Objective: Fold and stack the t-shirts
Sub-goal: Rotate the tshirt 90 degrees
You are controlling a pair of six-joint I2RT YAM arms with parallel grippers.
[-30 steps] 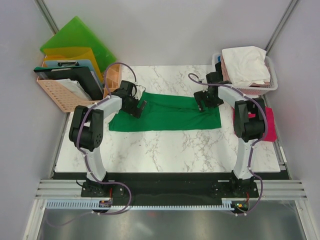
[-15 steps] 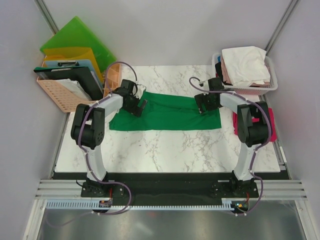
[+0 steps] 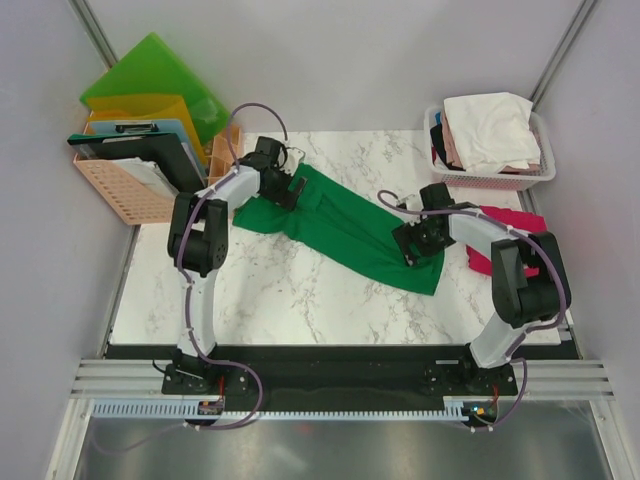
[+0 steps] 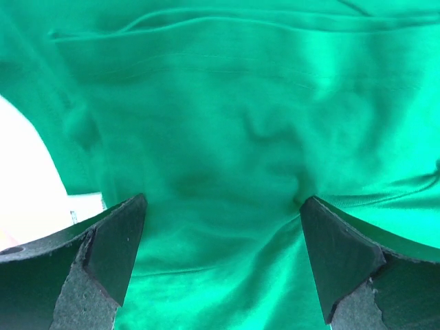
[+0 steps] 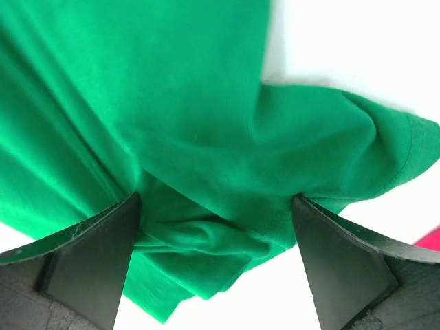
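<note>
Both pincers stand spread wide, gripping nothing: left pincer (image 3: 286, 190) left of the counter's (image 3: 300, 300) centre, right pincer (image 3: 415, 245) toward its right edge, each down on the green t-shirt (image 3: 340, 225), which lies slanted and rumpled across the counter's middle. Closing now could pinch only bunched folds, dragging the cloth crooked.
</note>
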